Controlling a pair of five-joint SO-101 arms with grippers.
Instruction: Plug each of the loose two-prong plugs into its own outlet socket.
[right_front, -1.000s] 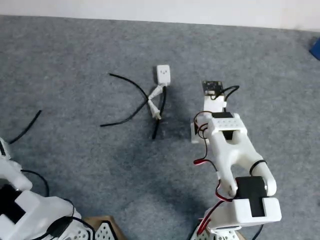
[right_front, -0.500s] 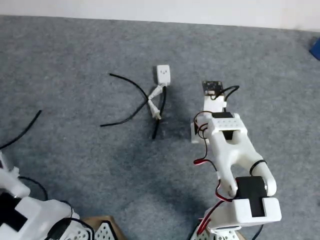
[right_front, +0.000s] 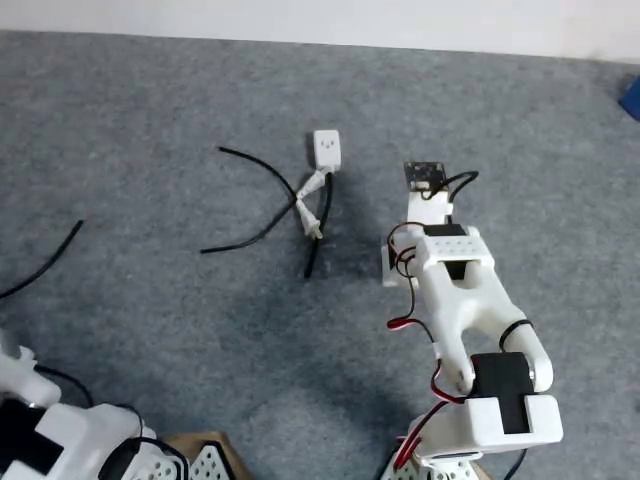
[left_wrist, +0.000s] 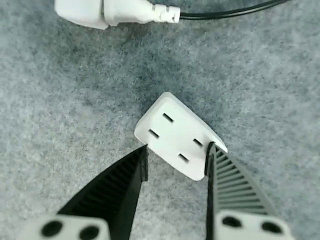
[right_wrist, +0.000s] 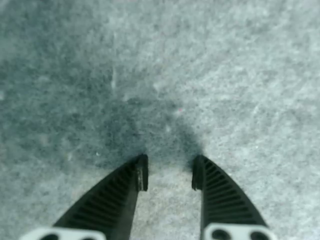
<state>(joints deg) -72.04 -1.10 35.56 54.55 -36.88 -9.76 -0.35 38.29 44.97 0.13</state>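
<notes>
- The outlet socket (left_wrist: 177, 140) is pinched between the fingers of the left gripper (left_wrist: 176, 161). It is caught askew, across its corners, so it could be twisted or squeezed out under load.
- The loose plug (right_front: 309, 222) lies on the carpet (right_front: 150, 330) among crossed black cables (right_front: 325, 212), close to the mated socket and plug (left_wrist: 112, 10). That pair could be dragged along when the plug is lifted.
- The right gripper (right_wrist: 169, 172) is held narrowly open over bare carpet, with nothing between its fingers. If the plug is taken crookedly, the prongs could be misaligned.

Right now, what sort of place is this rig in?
Probably a robot lab test bench: a grey carpet-like surface, two small white arms with exposed wiring, and loose outlet sockets and black cables laid out for practice.
</notes>
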